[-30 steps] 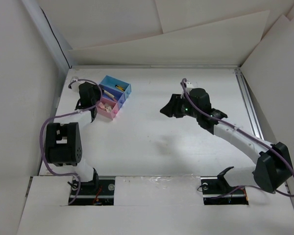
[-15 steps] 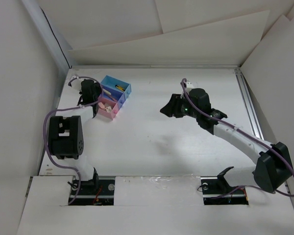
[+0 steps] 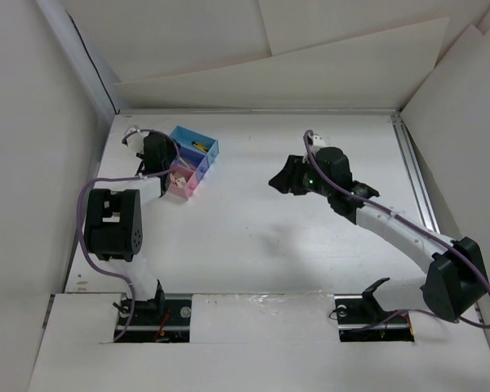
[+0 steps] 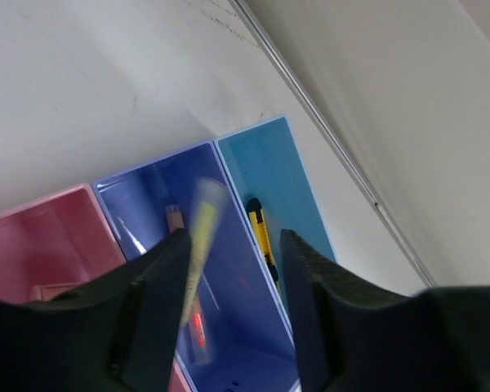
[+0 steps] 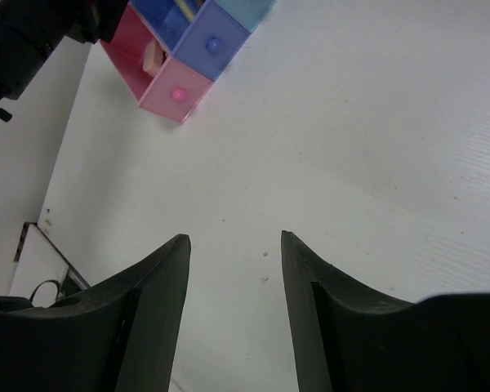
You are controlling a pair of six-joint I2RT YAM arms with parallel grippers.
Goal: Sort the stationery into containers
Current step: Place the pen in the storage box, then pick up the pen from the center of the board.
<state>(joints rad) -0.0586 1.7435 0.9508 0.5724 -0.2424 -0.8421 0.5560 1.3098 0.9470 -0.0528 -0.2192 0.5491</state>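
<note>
Three bins (image 4: 135, 194) | blurred pen (image 4: 200, 237) between parted left jaws | right jaws parted

Top camera looks down from behind both arms (image 3: 376, 216); left wrist camera sits close above the bins (image 4: 147, 192); right wrist sees them from afar.

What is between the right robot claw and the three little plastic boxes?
Only bare white table between the right gripper and the joined pink, violet and blue plastic bins, per the right wrist view.

no readable text, labels or numbers
</note>
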